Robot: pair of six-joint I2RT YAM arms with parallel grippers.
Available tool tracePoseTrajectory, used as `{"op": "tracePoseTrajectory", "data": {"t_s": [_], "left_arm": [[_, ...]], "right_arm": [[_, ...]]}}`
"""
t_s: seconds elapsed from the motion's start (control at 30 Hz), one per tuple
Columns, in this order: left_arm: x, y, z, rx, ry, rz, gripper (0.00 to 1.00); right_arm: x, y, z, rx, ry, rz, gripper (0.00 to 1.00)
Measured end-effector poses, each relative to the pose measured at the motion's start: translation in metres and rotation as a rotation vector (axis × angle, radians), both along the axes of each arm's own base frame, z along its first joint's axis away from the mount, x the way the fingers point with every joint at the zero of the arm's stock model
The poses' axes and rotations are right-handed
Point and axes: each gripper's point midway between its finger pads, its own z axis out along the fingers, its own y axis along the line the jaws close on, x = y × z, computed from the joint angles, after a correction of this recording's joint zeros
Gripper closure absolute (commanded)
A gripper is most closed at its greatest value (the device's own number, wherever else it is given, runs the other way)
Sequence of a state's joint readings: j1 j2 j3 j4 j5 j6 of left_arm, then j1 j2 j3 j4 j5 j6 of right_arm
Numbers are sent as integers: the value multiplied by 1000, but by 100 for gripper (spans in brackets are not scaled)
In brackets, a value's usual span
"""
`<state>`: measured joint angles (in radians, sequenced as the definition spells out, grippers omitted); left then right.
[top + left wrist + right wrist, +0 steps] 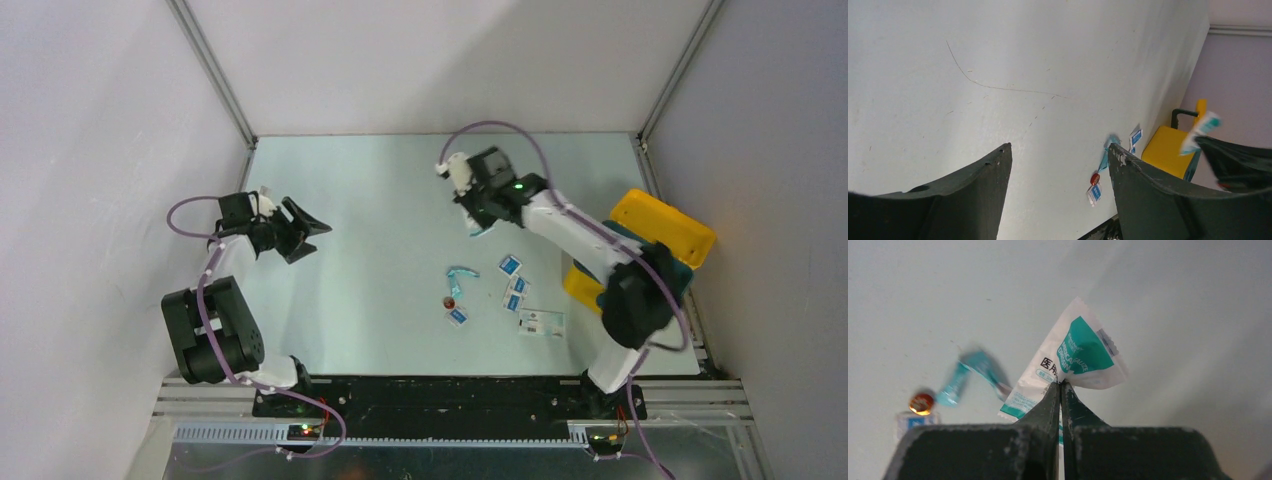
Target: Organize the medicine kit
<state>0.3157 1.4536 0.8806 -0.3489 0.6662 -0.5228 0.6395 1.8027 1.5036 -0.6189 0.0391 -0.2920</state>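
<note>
R gripper (1061, 385) jaws pinched tight on a white-and-teal paper gauze sachet (1083, 352), well left of the boxy bright-yellow plastic medicine kit (665, 228). L gripper (1058, 150) jaws wide apart, holding nothing, far left of kit. Small white-and-blue packets (512, 265) lie just left of kit.

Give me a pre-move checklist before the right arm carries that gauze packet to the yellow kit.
1. Grip: right gripper is shut on the gauze packet, pinching it near its middle. Ok.
2. Packet off the table: the left wrist view shows it hanging in the air. Ok.
3. Medicine kit ready: the lid looks raised, but the right arm hides the inside. Cannot tell.
4. Left gripper out of the way: open, empty, at the left side. Ok.
5. Path: blue packets lie flat beside the line from gripper to kit. Ok if carried high.
</note>
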Motion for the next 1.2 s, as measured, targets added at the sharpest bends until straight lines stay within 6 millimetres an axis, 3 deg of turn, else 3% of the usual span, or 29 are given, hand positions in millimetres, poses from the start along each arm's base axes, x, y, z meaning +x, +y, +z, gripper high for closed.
{"op": "tracePoseTrajectory", "data": {"t_s": [0.17,0.27,0.33,0.43,0.57,0.7,0.87,1.03,1.2], "left_arm": [[-1,-2,-2,-11,4,-15,26],[-1,-4,-1,-12,-2,-27,25],[-1,-4,-1,-11,-7,-34,25],[0,-6,2,-11,-18,-46,25],[2,-8,6,-11,-33,-60,25],[3,-8,8,-12,-38,-63,26],[3,-8,8,-12,-37,-63,25],[3,-8,8,-11,-38,-63,26],[3,-8,9,-11,-40,-63,25]], "right_arm": [[5,-76,87,-6,-219,3,100],[1,-132,118,-65,-301,-23,100],[-6,-171,127,-121,-330,-37,100],[-27,-226,124,-209,-330,-32,100],[-65,-276,111,-319,-303,25,100],[-90,-291,101,-377,-270,134,100],[-108,-289,77,-393,-186,294,99],[-114,-286,45,-379,-92,384,98],[-110,-287,32,-384,-59,432,98]]}}
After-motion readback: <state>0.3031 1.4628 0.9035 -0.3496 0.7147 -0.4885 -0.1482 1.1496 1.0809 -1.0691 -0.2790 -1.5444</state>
